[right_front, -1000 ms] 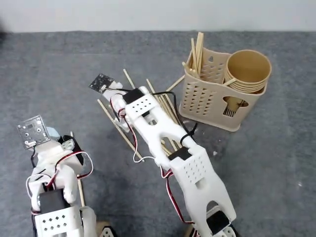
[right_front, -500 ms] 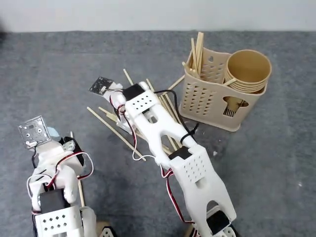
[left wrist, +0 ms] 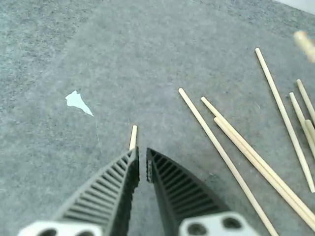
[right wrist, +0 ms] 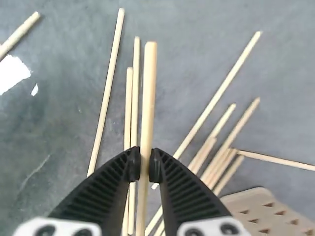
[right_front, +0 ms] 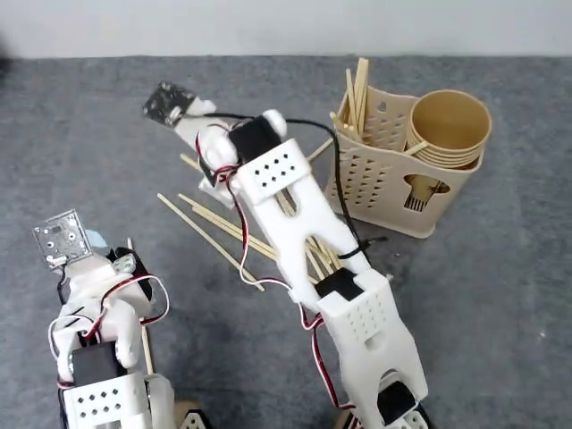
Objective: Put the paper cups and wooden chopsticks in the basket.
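My right claw (right wrist: pixel 143 158) is clamped on one wooden chopstick (right wrist: pixel 149 88) above the loose chopsticks (right_front: pixel 214 223) in the middle of the worktop (right_front: pixel 500 295); the left claw (left wrist: pixel 142 157) sits closed near the front-left corner. Next, I judge, I must carry the stick to the basket (right_front: pixel 366 179) by the far-right edge, cups (right_front: pixel 451 116) already nested inside, and release it upright.

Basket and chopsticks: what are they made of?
The basket looks like smooth beige plastic: moulded walls with neat rows of cut-out holes. The chopsticks look like pale, bare wood, matte and straight, though the grain is too fine to see.
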You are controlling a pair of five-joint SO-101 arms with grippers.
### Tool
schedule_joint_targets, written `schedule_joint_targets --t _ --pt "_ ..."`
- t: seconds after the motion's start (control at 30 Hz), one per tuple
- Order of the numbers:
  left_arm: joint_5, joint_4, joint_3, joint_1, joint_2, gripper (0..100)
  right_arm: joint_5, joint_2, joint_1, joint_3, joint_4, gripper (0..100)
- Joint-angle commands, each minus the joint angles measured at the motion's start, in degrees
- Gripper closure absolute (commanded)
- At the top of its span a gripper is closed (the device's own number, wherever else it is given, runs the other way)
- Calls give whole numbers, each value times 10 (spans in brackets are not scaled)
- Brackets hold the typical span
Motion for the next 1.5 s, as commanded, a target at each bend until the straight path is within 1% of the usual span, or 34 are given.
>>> schedule_joint_targets --t 0.0,0.17,0.4,0.53,0.67,0.77,0.97,1.17,1.23,1.3,1.47 --pt "0 -9 1 -2 -8 974 6 -63 23 -101 40 990" --pt "0 -9 7 -2 -8 974 6 -95 64 -214 63 990" --pt "0 -9 7 -2 -8 974 1 -168 108 -280 58 990" --pt "0 -9 7 -2 -8 974 -41 -205 135 -321 21 990" --pt "0 -10 7 -2 -8 974 -51 -226 172 -333 -27 990" --pt "0 -10 7 -2 -8 974 -60 -225 198 -333 -29 990" --pt "0 -10 7 -2 -8 974 -139 -223 253 -334 -21 990" --pt "0 -9 7 -2 -8 974 -144 -233 252 -334 30 990" --pt "0 -9 7 -2 -8 974 -144 -233 259 -334 30 990" --pt "0 -12 13 -1 -8 974 -144 -229 265 -334 10 990" --pt "0 -11 13 -2 -8 974 -144 -194 267 -333 -79 990"
